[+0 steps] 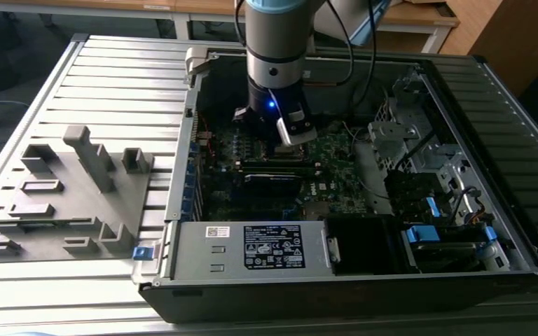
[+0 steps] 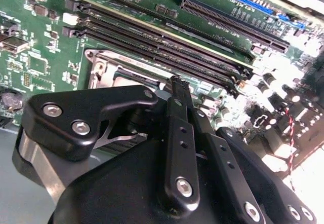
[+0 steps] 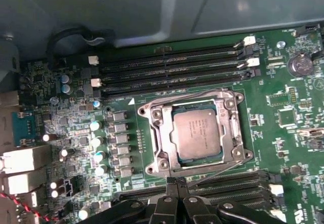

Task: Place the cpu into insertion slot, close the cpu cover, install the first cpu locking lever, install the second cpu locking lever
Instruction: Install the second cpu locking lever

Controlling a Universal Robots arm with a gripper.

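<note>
Here, one cpu (image 3: 196, 133) seated in one insertion slot (image 3: 229, 133), one cpu cover (image 3: 163, 139) lowered around it, gripper (image 3: 175, 182) just beside slot, fingers pressed together, nothing held.

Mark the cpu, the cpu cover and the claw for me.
cpu (image 3: 196, 133): first wrist view, middle of its grey metal top.
cpu cover (image 3: 232, 127): first wrist view, silver frame's side bar.
claw (image 3: 175, 183): first wrist view, between its fingertips.
</note>
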